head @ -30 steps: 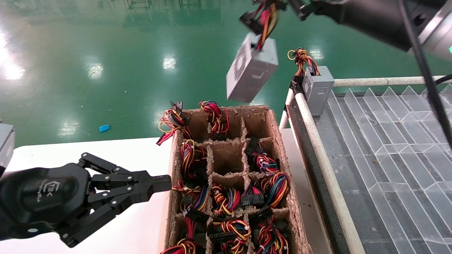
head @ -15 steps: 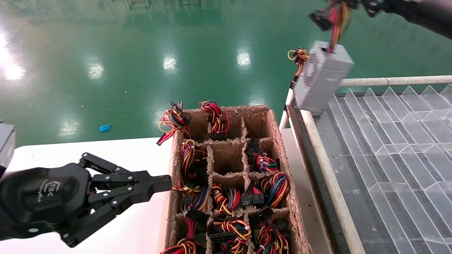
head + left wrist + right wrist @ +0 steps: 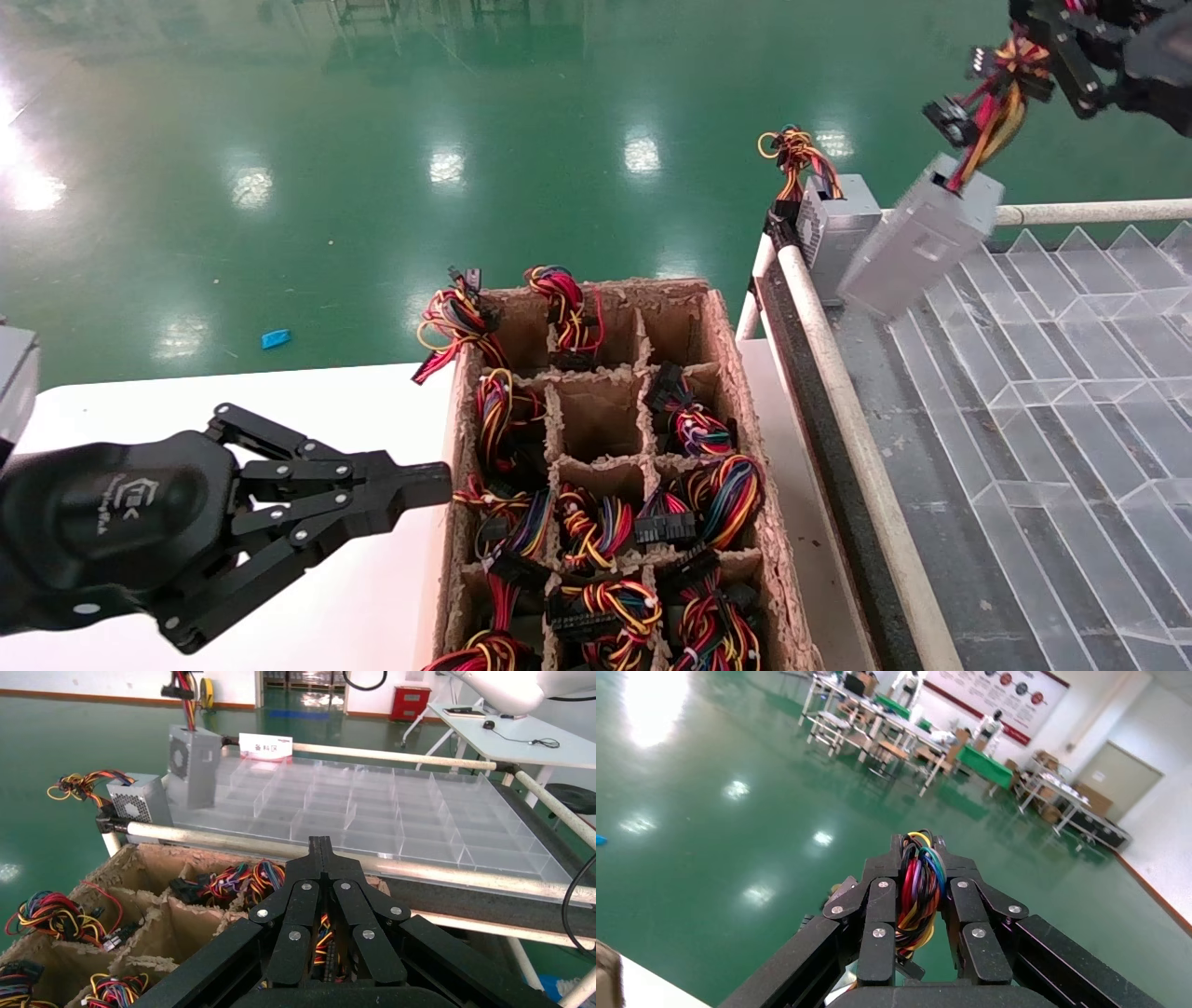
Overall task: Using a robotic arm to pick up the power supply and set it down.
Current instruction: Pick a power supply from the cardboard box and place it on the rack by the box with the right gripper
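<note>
My right gripper [image 3: 1048, 42] hangs at the top right of the head view, shut on the coloured wire bundle [image 3: 917, 885] of a grey power supply [image 3: 920, 249]. The box dangles tilted from its wires just above the far left end of the clear divider tray [image 3: 1052, 373]. In the left wrist view that same box [image 3: 192, 766] hangs over the tray's far corner. My left gripper [image 3: 438, 485] is parked well above the white table [image 3: 279, 401], shut on nothing, its tips beside the cardboard box [image 3: 722, 317].
A second grey power supply [image 3: 832, 238] with wires stands at the tray's corner by the white rail [image 3: 838, 373]. The cardboard box has cells, most holding wire bundles [image 3: 717, 494]; the centre cell [image 3: 596, 415] is bare. Green floor lies beyond.
The right gripper has carried the hanging power supply rightward, from above the cardboard box to over the divider tray, and it now hangs lower. The left arm has not moved.
</note>
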{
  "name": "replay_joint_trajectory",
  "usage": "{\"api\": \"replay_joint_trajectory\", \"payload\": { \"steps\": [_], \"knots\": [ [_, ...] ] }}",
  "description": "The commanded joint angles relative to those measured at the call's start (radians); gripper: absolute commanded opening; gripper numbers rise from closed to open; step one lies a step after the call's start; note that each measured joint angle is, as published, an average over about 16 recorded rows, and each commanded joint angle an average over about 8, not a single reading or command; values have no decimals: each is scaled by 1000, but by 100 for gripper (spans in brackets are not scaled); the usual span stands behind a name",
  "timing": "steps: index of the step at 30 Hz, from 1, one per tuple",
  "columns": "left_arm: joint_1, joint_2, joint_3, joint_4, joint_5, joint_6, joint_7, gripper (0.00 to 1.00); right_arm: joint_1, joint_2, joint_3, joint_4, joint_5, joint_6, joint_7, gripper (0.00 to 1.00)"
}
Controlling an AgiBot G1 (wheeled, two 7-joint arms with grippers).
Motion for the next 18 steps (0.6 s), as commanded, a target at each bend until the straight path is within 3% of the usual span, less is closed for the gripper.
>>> {"api": "replay_joint_trajectory", "payload": {
  "steps": [1,18],
  "knots": [
    [0,0,0,0,0,0,0,0,-19,7,0,-2,-10,17,9,0],
    [0,0,0,0,0,0,0,0,-5,-73,-61,-37,-80,22,28,0]
  ]
}}
